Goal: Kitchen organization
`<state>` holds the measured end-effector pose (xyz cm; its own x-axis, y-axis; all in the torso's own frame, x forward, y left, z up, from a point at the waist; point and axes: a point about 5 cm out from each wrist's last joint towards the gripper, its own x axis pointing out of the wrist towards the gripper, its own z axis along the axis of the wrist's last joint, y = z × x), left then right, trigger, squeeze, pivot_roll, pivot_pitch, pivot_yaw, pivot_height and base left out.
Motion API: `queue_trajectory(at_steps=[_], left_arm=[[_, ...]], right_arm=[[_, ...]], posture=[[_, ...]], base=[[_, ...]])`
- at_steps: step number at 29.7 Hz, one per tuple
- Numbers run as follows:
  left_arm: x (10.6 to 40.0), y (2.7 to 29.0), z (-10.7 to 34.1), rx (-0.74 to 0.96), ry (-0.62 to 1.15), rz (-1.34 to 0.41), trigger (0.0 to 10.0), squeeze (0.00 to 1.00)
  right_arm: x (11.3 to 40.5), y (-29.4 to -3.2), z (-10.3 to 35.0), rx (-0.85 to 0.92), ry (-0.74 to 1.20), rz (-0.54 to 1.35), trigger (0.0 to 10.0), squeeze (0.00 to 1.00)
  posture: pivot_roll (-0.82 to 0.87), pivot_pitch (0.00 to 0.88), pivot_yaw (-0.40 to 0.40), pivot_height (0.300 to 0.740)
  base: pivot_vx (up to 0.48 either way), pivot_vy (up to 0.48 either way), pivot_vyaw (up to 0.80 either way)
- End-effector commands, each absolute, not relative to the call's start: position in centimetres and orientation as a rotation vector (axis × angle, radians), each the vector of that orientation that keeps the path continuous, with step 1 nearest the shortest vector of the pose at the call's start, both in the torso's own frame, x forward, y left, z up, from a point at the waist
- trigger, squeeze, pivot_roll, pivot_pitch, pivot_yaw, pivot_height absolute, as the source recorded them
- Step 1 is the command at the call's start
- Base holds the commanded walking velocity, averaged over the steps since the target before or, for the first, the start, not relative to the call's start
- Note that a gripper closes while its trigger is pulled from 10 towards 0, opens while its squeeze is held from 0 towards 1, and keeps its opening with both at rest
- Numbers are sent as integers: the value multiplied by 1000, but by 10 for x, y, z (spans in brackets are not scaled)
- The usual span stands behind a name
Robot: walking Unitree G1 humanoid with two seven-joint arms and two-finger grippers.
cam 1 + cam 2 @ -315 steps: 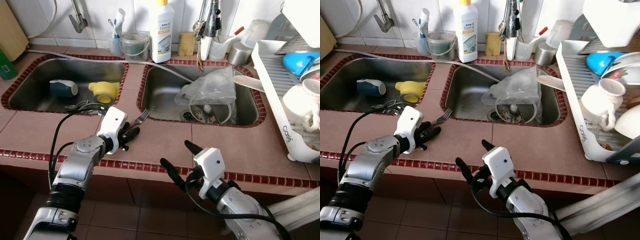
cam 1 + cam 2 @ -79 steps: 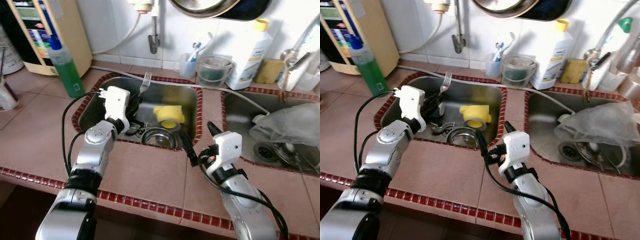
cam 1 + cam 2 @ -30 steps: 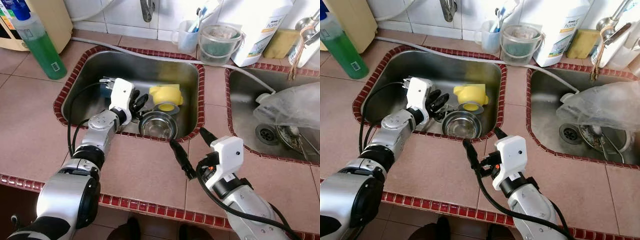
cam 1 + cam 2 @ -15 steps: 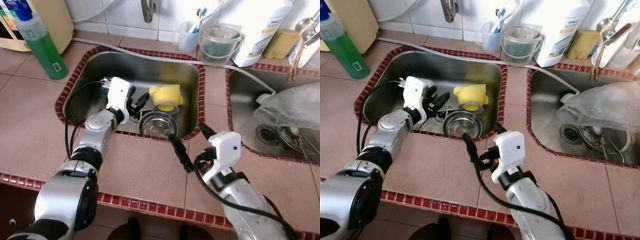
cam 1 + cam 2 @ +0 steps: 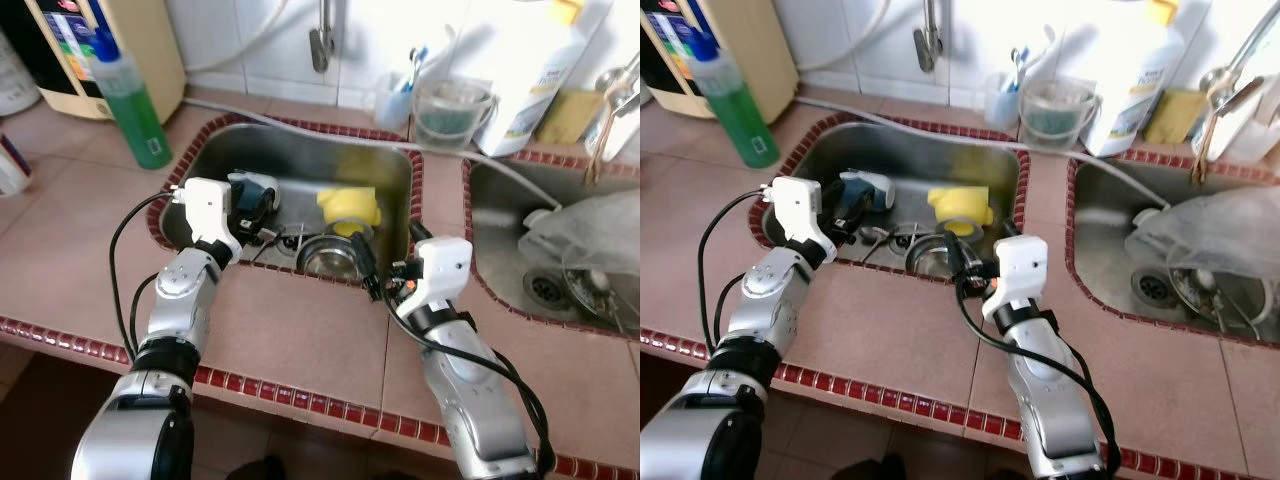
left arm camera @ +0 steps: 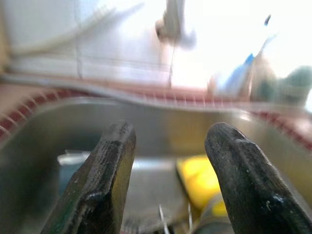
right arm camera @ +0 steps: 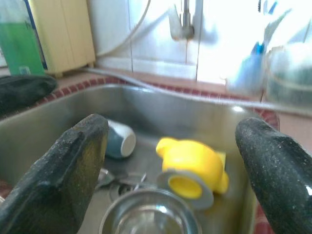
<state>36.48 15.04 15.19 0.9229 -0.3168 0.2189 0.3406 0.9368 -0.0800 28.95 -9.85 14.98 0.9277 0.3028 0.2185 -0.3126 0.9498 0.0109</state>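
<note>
The left sink [image 5: 190, 165] holds a dark teal mug [image 5: 256, 194] lying on its side, a tipped yellow cup [image 5: 350, 208], a steel bowl [image 5: 326, 259] and some cutlery [image 5: 283, 239]. My left gripper [image 5: 247, 215] hangs open over the sink's near left part, next to the mug, with nothing between its fingers [image 6: 109, 161]. My right gripper [image 5: 390, 258] is open wide at the sink's near right rim, just above the bowl. In the right wrist view the yellow cup [image 7: 192, 170] and the bowl [image 7: 151, 219] lie ahead between the spread fingers [image 7: 80, 156].
A green bottle [image 5: 125, 105] stands left of the sink. A tap [image 5: 322, 40], a cup of brushes [image 5: 395, 95], a clear tub [image 5: 447, 105] and a white detergent bottle [image 5: 540, 70] line the back. The right sink [image 5: 495, 250] holds a plastic bag [image 5: 590, 235].
The fork held 2.7 s ago has left my left gripper, which now stands open by the mug. My right gripper has come up to the sink rim. The camera has pulled back.
</note>
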Motion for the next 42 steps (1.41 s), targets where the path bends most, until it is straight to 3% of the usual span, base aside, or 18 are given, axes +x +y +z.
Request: queue_trajectory(at_steps=[1, 13, 25, 42], left_arm=[[361, 157, 154, -141, -243, -292, 10000, 0], [330, 151, 123, -119, -198, -215, 10000, 0], [326, 156, 124, -104, -180, -172, 10000, 0], [332, 152, 124, -69, -158, -174, 10000, 0]], right_arm=[[292, -99, 145, 34, -220, 312, 10000, 0], [302, -117, 124, 9, -238, 222, 10000, 0], [306, -117, 124, 3, -277, 212, 10000, 0], [296, -148, 124, -36, -309, 66, 10000, 0]], posture=[[-144, 0, 30, 740], [-129, 0, 42, 740], [-124, 0, 38, 740], [-250, 0, 86, 740]], base=[[0, 0, 0], [0, 0, 0], [0, 0, 0], [0, 0, 0]])
